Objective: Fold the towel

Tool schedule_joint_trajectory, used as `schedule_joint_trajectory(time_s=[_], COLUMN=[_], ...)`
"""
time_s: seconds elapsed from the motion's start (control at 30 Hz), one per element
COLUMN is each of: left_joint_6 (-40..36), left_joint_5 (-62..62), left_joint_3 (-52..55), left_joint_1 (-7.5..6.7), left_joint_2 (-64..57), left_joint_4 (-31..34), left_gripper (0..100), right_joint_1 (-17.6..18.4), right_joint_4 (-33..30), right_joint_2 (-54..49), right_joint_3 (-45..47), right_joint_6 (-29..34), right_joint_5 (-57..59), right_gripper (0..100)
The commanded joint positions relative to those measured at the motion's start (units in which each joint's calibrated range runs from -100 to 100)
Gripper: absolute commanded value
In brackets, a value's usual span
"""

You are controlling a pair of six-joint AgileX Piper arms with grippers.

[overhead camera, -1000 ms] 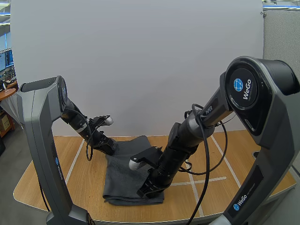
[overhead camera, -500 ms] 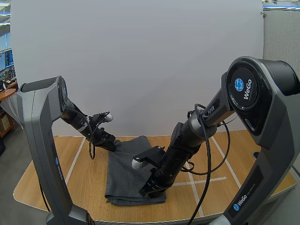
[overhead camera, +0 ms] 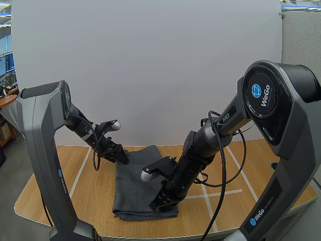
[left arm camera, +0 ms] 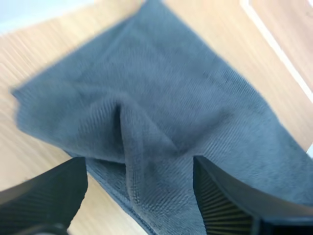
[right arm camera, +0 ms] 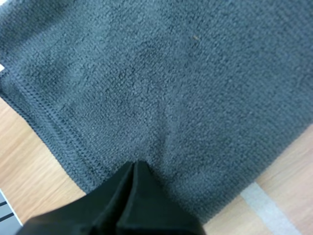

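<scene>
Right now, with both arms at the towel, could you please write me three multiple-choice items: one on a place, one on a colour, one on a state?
1. Where does the towel lie?
A) flat on the wooden table
B) inside a tray
C) lifted in the air

2. What colour is the towel?
A) white
B) dark grey
C) red

3. How is the left gripper?
A) shut on the towel
B) shut on nothing
C) open

Answers:
1 A: the high view shows it spread on the wood.
2 B: it is grey in every view.
3 C: its fingers stand apart over a raised crease in the towel.
</scene>
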Motion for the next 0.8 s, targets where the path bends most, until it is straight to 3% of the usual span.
schedule_joint_trajectory(time_s=[0.0,0.23,0.33,0.57,0.63,0.77], left_joint_6=[-0.15,-1.21,-2.01,-2.93,-3.04,-3.04], left_joint_5=[2.31,5.98,5.98,0.83,-1.51,-4.73], left_joint_3=[-1.28,-1.14,-1.00,-1.00,-1.00,-1.00], left_joint_1=[0.10,0.10,0.10,0.10,0.10,0.10], left_joint_2=[-6.92,-11.08,-11.20,-10.51,-9.19,-5.36], left_joint_4=[-0.72,-0.72,-0.72,-0.72,-0.72,-0.71], left_gripper=[99,98,93,92,89,71], right_joint_1=[-0.57,-0.57,-0.57,-0.57,-0.57,-0.57], right_joint_4=[-5.49,-4.23,-4.07,-1.24,-0.73,2.51], right_joint_2=[-0.49,-11.41,-15.07,-14.62,-12.53,-8.82], right_joint_3=[2.82,-1.97,-5.84,-11.23,-11.23,-11.23], right_joint_6=[-1.48,-0.25,1.59,2.66,2.66,0.93], right_joint_5=[-1.33,1.52,1.52,2.83,6.06,10.38], right_gripper=[0,0,0,0,0,0])
